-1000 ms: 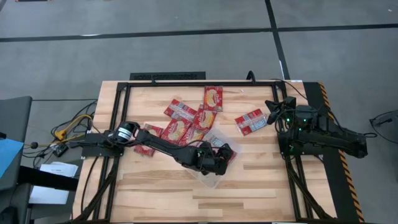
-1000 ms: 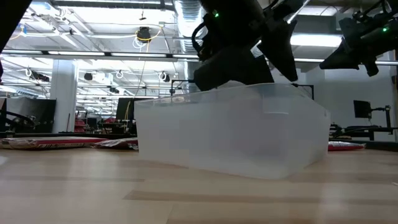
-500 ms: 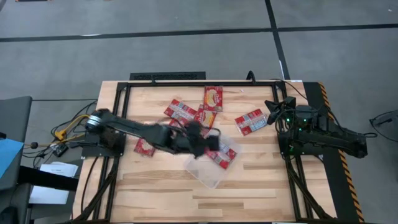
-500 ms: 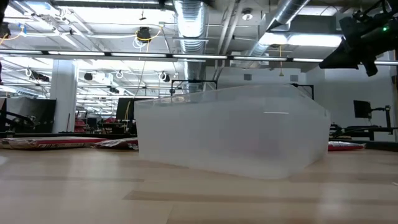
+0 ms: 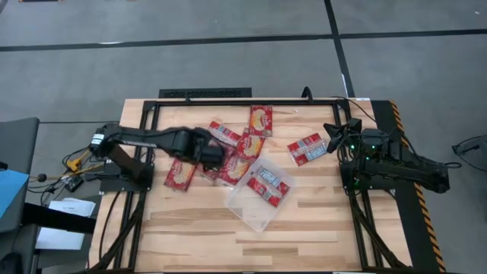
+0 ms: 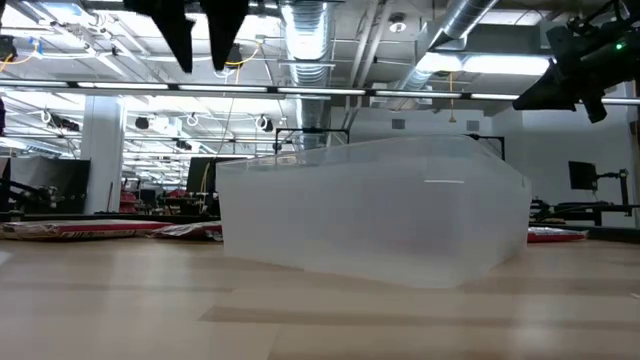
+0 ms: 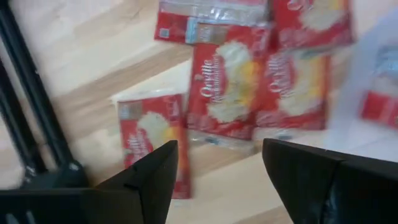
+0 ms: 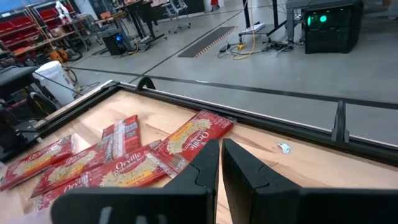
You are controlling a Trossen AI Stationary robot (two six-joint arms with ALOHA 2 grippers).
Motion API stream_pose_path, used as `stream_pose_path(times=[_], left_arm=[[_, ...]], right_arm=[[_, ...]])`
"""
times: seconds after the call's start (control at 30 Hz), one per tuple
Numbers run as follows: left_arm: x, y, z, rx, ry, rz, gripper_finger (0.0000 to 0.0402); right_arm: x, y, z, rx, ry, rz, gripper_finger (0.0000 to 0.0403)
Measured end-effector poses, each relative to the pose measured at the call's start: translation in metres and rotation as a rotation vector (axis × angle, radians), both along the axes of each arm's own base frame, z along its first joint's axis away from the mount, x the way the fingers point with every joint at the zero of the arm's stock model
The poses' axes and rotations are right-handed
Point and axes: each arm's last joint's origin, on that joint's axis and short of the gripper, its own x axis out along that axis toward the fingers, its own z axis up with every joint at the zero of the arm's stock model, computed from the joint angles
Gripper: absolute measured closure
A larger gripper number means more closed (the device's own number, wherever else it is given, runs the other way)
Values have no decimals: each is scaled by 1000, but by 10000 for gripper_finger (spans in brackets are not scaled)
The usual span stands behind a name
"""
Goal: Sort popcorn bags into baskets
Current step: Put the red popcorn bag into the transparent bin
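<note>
Several red popcorn bags (image 5: 249, 144) lie flat on the wooden table, left of and beyond the clear basket (image 5: 255, 209). One bag (image 5: 268, 185) lies inside the basket. My left gripper (image 7: 217, 180) hangs open above the loose bags (image 7: 227, 87), pointing steeply down, with nothing between its fingers; the low view shows it (image 6: 205, 35) high up. One bag (image 5: 179, 175) lies alone at the left, another (image 5: 307, 148) near my right gripper (image 8: 221, 165), which stays shut and holds nothing at the table's right edge.
A black metal frame (image 5: 228, 100) runs along the table's far and side edges. Bare wood lies in front of the basket toward the near edge. Cables and boxes sit off the table's left side.
My left gripper has risen out of the basket and swung toward the table's left edge, coming over the heap of loose bags, and has rolled about its wrist. One bag now shows lying in the basket where the gripper was. The basket has stayed in place.
</note>
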Motion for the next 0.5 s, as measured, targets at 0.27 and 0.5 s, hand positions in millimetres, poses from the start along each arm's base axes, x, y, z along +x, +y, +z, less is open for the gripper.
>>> stream_pose_path(times=[0.27,0.5], left_arm=[[-53,49,-46,-21,37,6,122],[-101,68,-93,-171,-101,78,114]], right_arm=[[3,-1,-8,45,-22,-21,356],[5,-2,-19,92,-29,-36,356]])
